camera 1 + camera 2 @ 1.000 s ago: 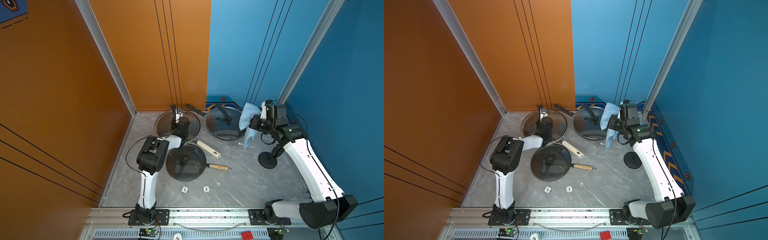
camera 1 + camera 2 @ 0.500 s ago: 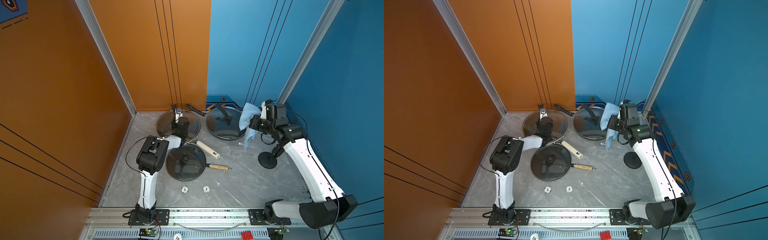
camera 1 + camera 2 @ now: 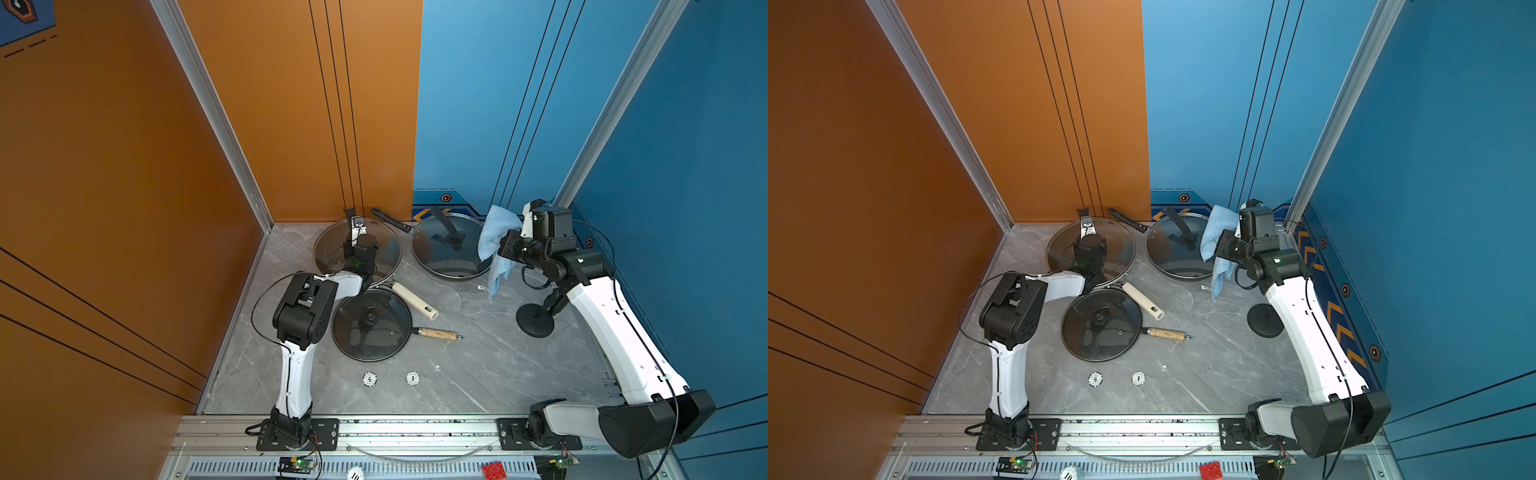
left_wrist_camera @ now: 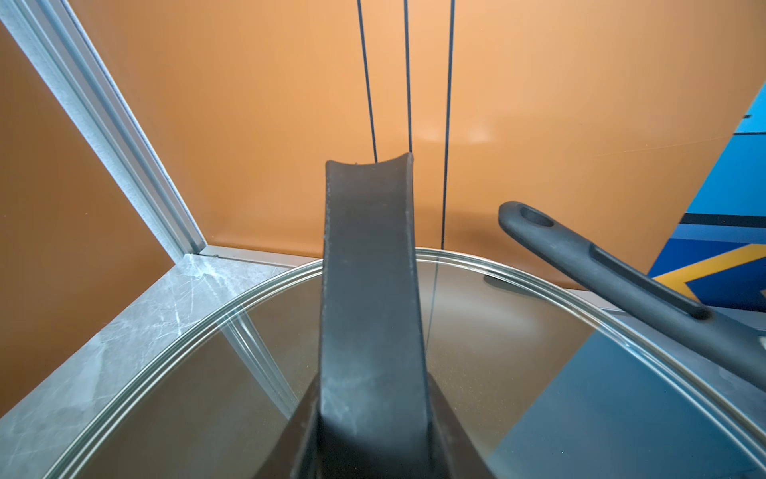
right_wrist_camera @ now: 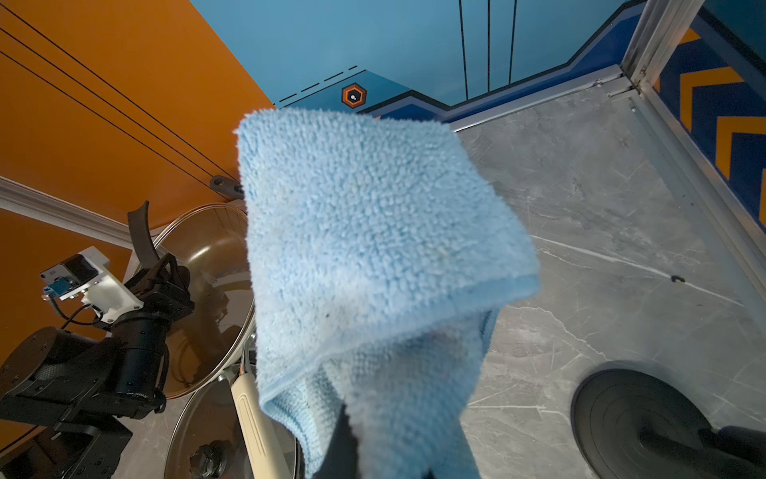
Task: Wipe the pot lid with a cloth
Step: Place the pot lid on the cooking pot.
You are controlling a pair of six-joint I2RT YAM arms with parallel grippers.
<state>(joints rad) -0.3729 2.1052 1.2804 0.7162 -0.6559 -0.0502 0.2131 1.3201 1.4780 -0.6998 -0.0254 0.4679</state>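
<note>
Slight movement is discernible since the earlier frames: the left gripper and lid have shifted a little, while the right arm and cloth sit as they did.

The left gripper [image 3: 360,250], at 11 o'clock on the grey marble-pattern table [image 3: 478,374], is clamped on the black arched handle [image 4: 369,290] of the large round glass pot lid [image 3: 332,249]. The lid appears level, seated on its pan.

The right gripper [image 3: 509,249], at 1 o'clock, is closed on the soft light-blue microfibre cloth [image 3: 492,241]. The cloth hangs loose from it; whether its lower tip touches the table cannot be told. A second glass-lidded dark pan [image 3: 449,257] stands between cloth and held lid.

Finding: wiping has not begun. The lid is presented, and the cloth must next travel toward 9 o'clock, clearing the second pan.
</note>
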